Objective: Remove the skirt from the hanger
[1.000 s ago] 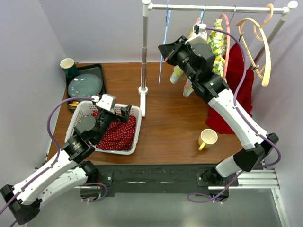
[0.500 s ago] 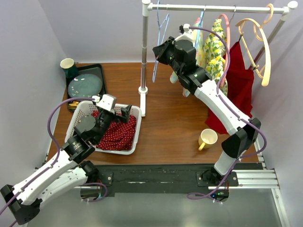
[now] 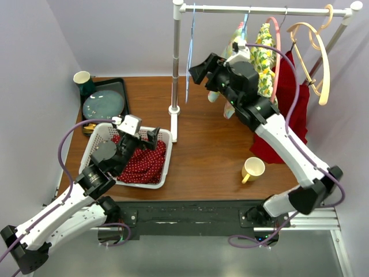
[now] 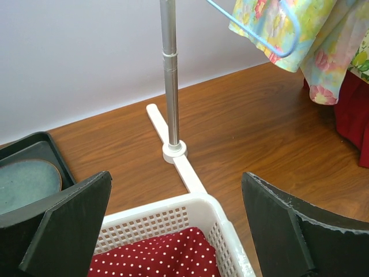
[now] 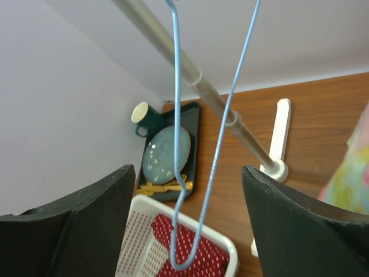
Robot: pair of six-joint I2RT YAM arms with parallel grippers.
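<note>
Right gripper (image 5: pixel 187 173) stands spread, clutching nothing. The bare blue hanger (image 5: pixel 176 86) dangles between its 2 fingers, long axis straight down, just beside the rack pole (image 3: pixel 175 63). Touching a finger? Hard to call. The red dotted skirt (image 3: pixel 144 161) lies in the basket (image 3: pixel 95 141), left of the pole, under the wide-open left gripper (image 4: pixel 176 179), the closer arm.

Held low at near left with left end effector (image 4: pixel 176 180) gaping wide; stretched high and forward with right end effector (image 5: pixel 187 173) parted.
</note>
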